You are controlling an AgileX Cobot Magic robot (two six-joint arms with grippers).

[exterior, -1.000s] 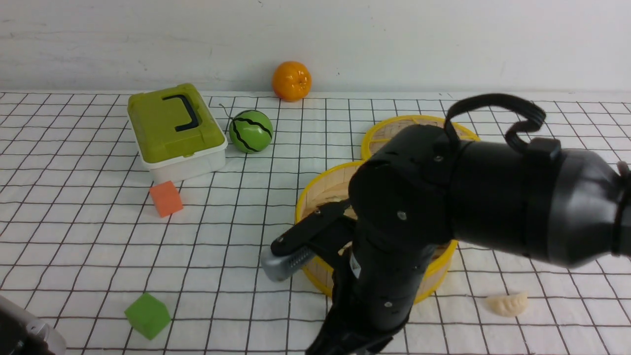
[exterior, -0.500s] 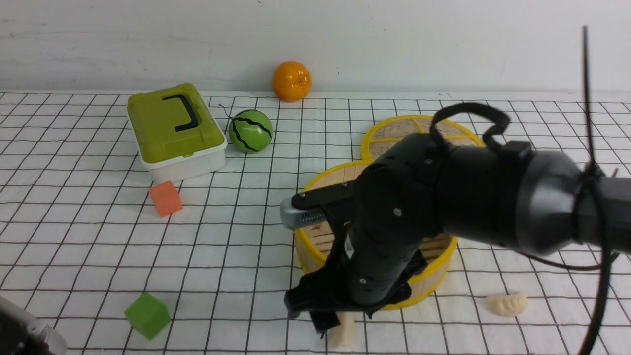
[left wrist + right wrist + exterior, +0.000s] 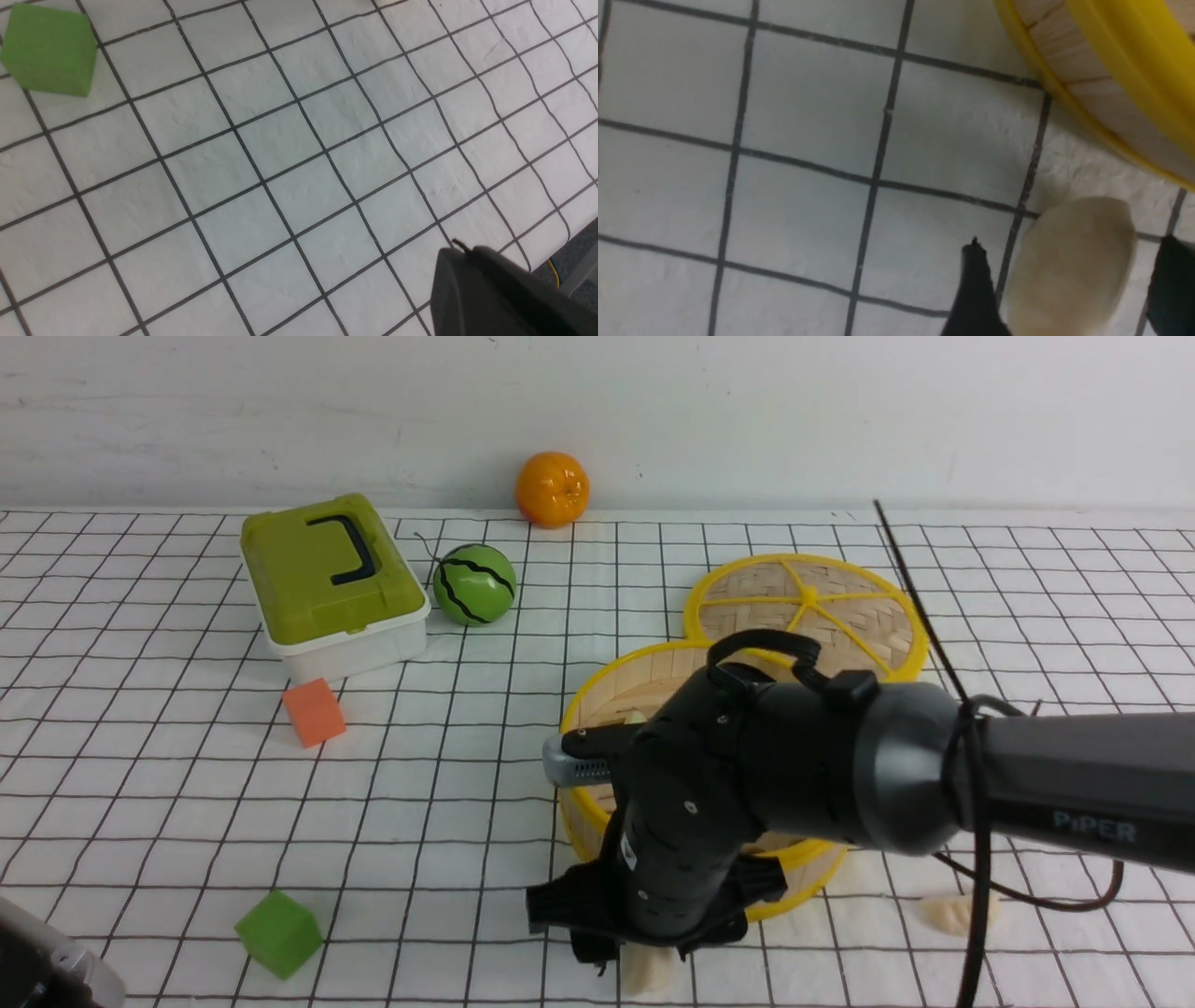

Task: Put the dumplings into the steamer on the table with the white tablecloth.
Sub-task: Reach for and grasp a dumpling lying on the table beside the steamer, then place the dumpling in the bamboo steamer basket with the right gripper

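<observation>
Lowered off the steamer [image 3: 1139, 65], the right gripper [image 3: 1071, 254] now straddles a near cream dumpling [image 3: 1069, 266], jaws spread, ungrasped; a second dumpling [image 3: 957, 912] waits farther right, so loading remains.

**Setting.** We read this as a robotics test bench rather than a kitchen. The tabletop [image 3: 112, 859], under a white cloth [image 3: 187, 775] ruled in black squares, stands against a bare white wall [image 3: 840, 411]. It carries only play props: a toy orange [image 3: 553, 489] at the far edge, a toy melon [image 3: 474, 584], a green-lidded box [image 3: 327, 579], an orange cube [image 3: 315, 712], a green cube [image 3: 279, 933] and a bamboo steamer [image 3: 597, 695]. A black arm [image 3: 1074, 793] lettered PIPER, trailing loose cables, crosses the near right corner.
</observation>
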